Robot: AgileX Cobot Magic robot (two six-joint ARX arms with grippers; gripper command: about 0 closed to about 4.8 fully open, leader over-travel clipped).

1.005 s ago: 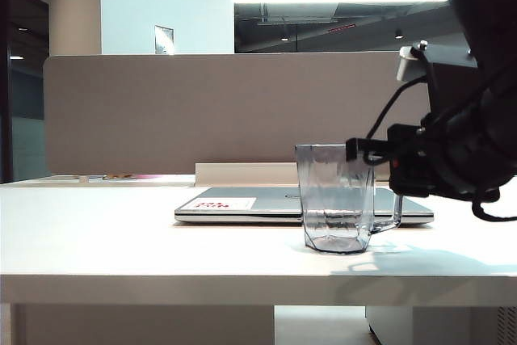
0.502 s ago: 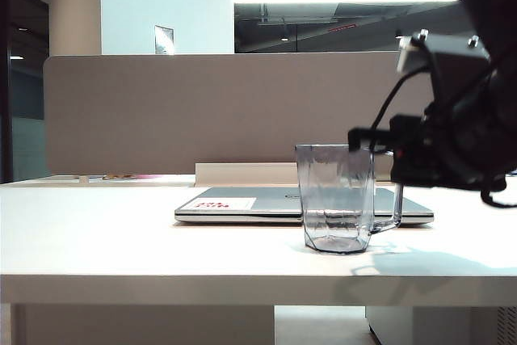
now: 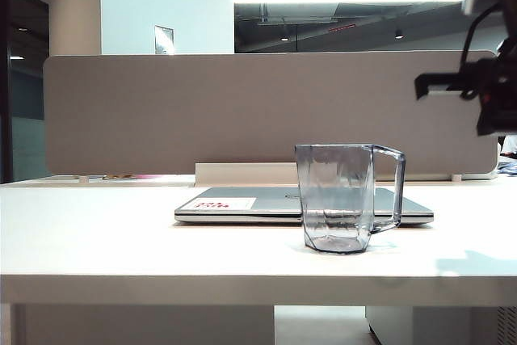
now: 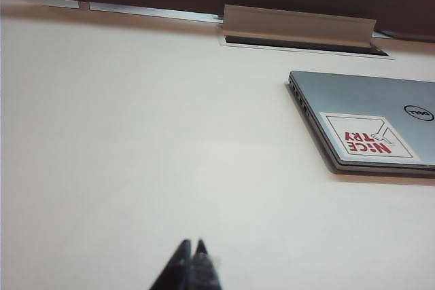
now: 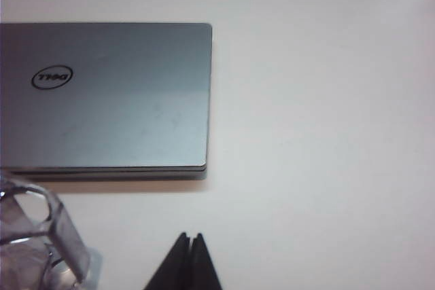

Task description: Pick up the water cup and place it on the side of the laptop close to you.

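The water cup (image 3: 339, 199), a clear grey-tinted faceted mug with a squared handle, stands upright on the white table (image 3: 121, 248), in front of the closed silver laptop (image 3: 242, 204). My right gripper (image 3: 420, 86) hangs high to the right of the cup, well clear of it. In the right wrist view that gripper (image 5: 190, 237) is shut and empty above bare table, to the right of the cup (image 5: 34, 236) and in front of the laptop's corner (image 5: 109, 100). My left gripper (image 4: 192, 244) is shut and empty over the table, far from the laptop (image 4: 367, 100) with its red-print sticker (image 4: 368, 136).
A grey partition panel (image 3: 242, 111) runs along the back of the table. A raised white cable flap (image 4: 299, 25) sits behind the laptop. The table's front edge (image 3: 242, 280) lies just in front of the cup.
My right gripper has drawn away from the cup's rim and handle, rising up and to the right. The cup has stayed where it was.
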